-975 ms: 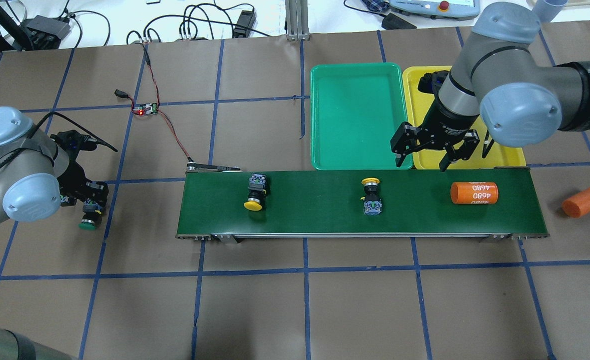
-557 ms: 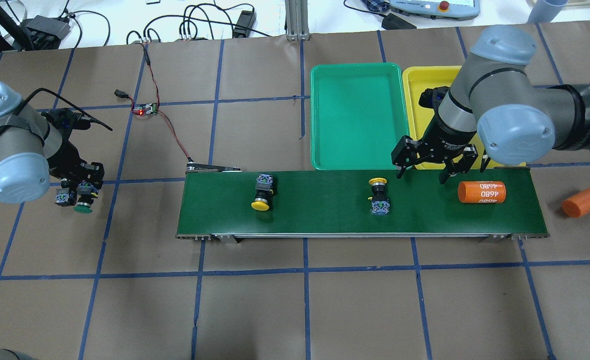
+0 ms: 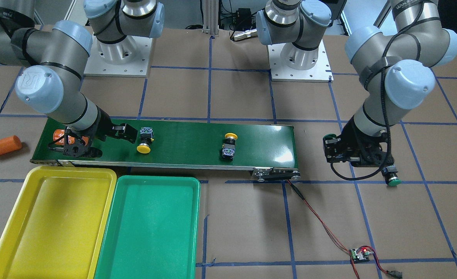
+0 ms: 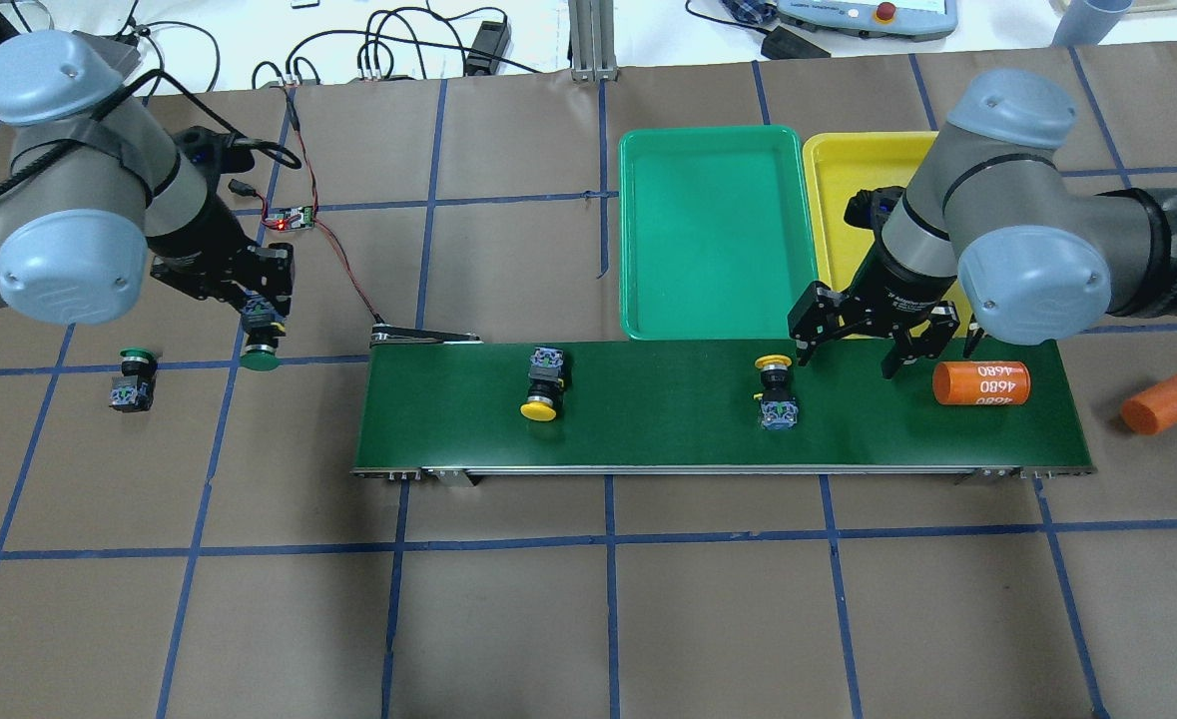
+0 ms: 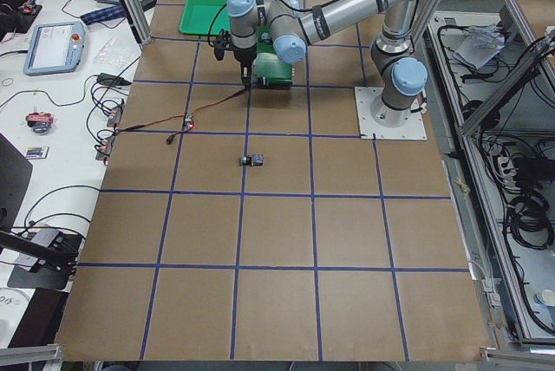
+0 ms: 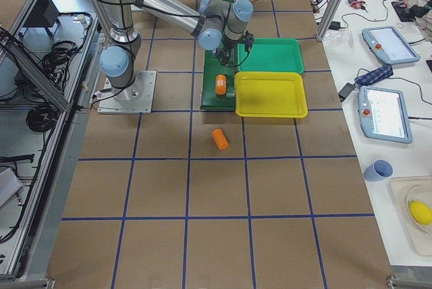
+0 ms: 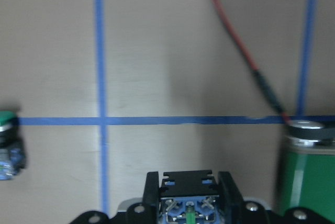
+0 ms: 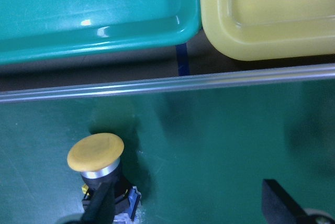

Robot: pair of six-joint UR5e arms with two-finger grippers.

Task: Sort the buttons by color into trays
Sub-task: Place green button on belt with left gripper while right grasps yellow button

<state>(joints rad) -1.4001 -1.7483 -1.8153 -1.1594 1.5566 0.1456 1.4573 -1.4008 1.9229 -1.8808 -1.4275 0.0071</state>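
Observation:
My left gripper (image 4: 262, 322) is shut on a green-capped button (image 4: 261, 352) and holds it above the table, left of the belt; its blue block shows between the fingers in the left wrist view (image 7: 187, 209). A second green button (image 4: 133, 380) lies on the table further left. Two yellow-capped buttons (image 4: 542, 385) (image 4: 777, 391) lie on the belt. My right gripper (image 4: 848, 357) is open over the belt, just right of the second yellow button (image 8: 98, 157), with one finger by its cap. The green tray (image 4: 713, 310) and the yellow tray (image 4: 833, 180) sit behind the belt.
The dark green conveyor belt (image 4: 668, 429) runs across the middle. An orange cylinder marked 4680 (image 4: 980, 382) lies on it, right of my right gripper. Another orange cylinder (image 4: 1167, 402) lies on the table past the belt's right end. A red wire and small circuit board (image 4: 294, 218) lie near my left gripper.
My left gripper rose with one green button and moved away from me towards the belt, leaving the other on the table. The belt's items shifted right. My right gripper lowered beside the yellow button.

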